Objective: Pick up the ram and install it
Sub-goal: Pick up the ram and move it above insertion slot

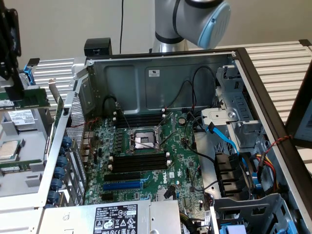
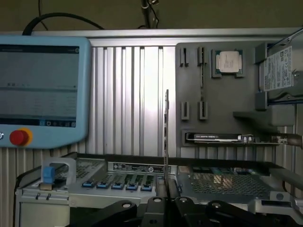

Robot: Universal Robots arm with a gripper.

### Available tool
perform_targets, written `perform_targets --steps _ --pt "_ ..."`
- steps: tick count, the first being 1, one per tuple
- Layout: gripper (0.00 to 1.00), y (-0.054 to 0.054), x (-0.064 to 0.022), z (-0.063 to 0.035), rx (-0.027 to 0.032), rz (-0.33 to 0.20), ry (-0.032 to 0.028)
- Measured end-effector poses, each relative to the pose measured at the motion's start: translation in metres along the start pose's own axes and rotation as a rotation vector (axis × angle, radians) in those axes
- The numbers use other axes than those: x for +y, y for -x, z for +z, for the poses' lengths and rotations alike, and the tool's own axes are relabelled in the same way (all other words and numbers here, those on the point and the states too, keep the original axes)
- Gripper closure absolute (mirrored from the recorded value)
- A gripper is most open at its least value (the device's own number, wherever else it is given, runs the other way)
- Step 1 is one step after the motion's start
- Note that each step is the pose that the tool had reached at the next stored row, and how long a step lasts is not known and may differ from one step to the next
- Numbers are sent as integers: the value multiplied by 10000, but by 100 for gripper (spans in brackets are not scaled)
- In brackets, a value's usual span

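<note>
Open computer case (image 1: 141, 78), bare motherboard (image 1: 178, 146)

The ram (image 2: 166, 137) appears edge-on in the wrist view as a thin, dark, straight strip, so its green face, label and chips cannot be made out. It is clamped partway along its length between the black fingers of the gripper (image 2: 166, 190). The part in view runs straight out from them, touching nothing, seen against the case rim (image 2: 142, 166) and the ribbed metal surface (image 2: 128, 94) behind.
</note>
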State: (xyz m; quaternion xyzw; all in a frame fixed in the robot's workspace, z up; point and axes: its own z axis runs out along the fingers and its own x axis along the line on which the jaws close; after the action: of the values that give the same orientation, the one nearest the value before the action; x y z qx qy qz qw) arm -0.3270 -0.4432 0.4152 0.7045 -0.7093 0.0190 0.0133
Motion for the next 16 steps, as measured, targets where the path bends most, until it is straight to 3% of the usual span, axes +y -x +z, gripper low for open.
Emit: perform_targets --steps 16 --pt "87 4 -729 -1 -55 0 15"
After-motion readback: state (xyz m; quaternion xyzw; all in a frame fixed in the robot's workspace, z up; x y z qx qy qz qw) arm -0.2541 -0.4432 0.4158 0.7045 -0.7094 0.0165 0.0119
